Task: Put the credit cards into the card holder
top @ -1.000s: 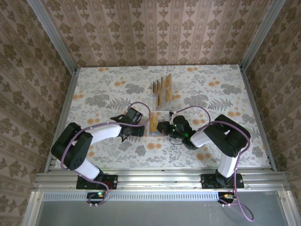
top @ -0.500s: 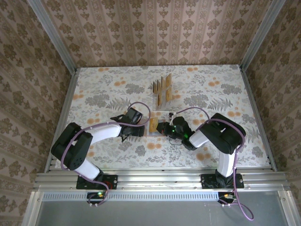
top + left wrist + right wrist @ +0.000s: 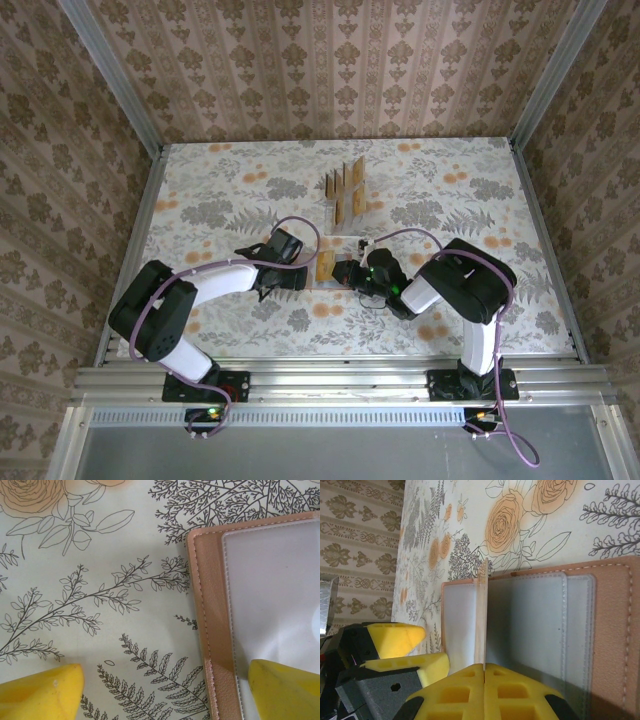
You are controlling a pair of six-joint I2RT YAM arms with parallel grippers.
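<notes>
Here, the card holder (image 3: 612, 630) lies open and flat on the floral table (image 3: 480, 200), near its middle and between the tips of the two arms. The right fingers (image 3: 530, 677) are pressed together on one credit card (image 3: 480, 615). The right wrist view shows it edge-on as a thin tan line, upright over the greyish clear pockets (image 3: 530, 615) inside the holder. Whether its far end touches a pocket cannot be told.

The left fingers (image 3: 40, 692) are spread wide and straddle the holder's stitched leather edge. One yellow tip is over the bare table and the other is over a clear pocket just inside that edge. Whether that tip presses on the pocket is unclear. From the right wrist, the left fingers show just beside the holder's far side, close to the gripped card.

Farther back on the table, beyond the holder, the other credit cards (image 3: 345, 188) stand upright in a short row.
</notes>
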